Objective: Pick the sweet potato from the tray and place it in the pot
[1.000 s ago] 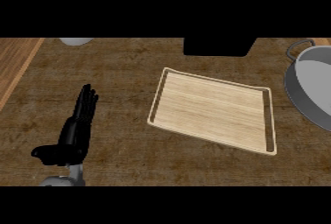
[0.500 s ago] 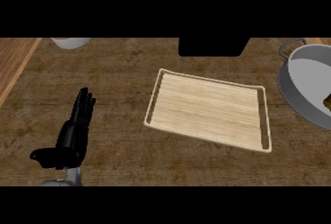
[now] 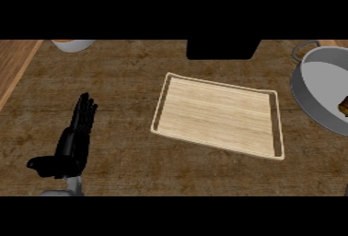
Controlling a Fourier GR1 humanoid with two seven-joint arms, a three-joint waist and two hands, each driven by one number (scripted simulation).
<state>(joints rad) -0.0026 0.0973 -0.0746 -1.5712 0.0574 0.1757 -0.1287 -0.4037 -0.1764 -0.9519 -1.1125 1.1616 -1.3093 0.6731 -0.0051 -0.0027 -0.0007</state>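
A pale wooden tray (image 3: 219, 115) lies in the middle of the counter with nothing on it. At the right edge stands a grey metal pot (image 3: 319, 87), cut off by the view. A small brown piece, likely the sweet potato (image 3: 343, 107), shows inside the pot at the very edge of the view. My left hand (image 3: 72, 139) rests open at the lower left, fingers straight and pointing away, well apart from the tray. My right hand shows nowhere.
A white bowl (image 3: 71, 44) sits at the back left. A black block (image 3: 223, 49) stands behind the tray. A lighter wooden strip (image 3: 15, 64) runs along the counter's left side.
The view has shifted, so the tray and my left hand sit a little further left and more of the pot shows. A brown piece now shows inside the pot.
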